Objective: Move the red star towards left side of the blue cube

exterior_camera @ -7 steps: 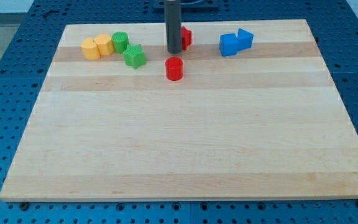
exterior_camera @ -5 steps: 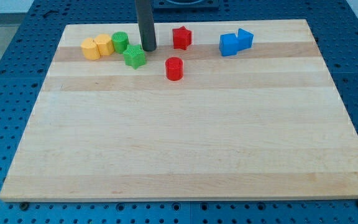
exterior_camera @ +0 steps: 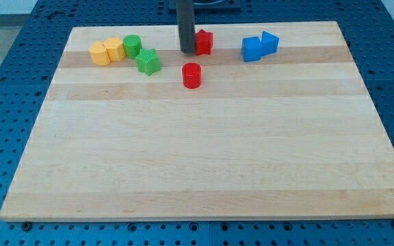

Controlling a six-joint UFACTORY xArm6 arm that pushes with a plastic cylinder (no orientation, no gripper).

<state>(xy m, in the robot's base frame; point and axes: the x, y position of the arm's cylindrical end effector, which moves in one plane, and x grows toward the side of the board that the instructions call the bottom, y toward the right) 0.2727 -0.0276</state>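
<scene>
My tip set at the red star's 9 o'clock, contact not determinable, nothing gripped, bare rod, blue cube at star's 3 o'clock, red cylinder at 6 o'clock.

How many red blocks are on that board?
2: the red star near the view's top, just right of my tip, and the red cylinder below it.

The red star lies flat near the view's top, well left of the blue cube (also flat).
</scene>
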